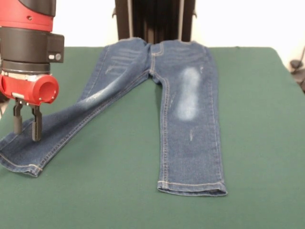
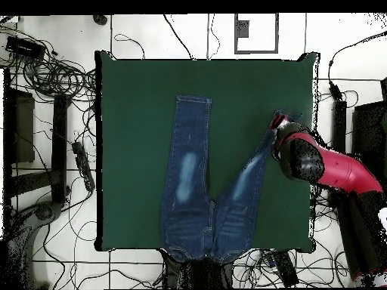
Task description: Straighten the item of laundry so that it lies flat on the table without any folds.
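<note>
A pair of dark blue jeans [image 1: 188, 95] lies on the dark green table [image 1: 257, 143], waistband at the far side by the pedestal. One leg runs straight toward the camera. The other leg [image 1: 71, 119] slants out to the left, its hem close to the table's left edge. My gripper [image 1: 26, 134] hangs over the lower part of that slanted leg, open, with nothing between its fingers [image 1: 36, 129]. In the overhead view the jeans [image 2: 189, 189] form a V, and the red arm [image 2: 325, 168] covers the end of the right-hand leg, hiding the gripper.
The black pedestal [image 1: 155, 19] stands just behind the waistband. The table's left edge [image 1: 4, 125] is very close to the gripper. Cables and equipment [image 2: 53, 83] lie on the floor around the table.
</note>
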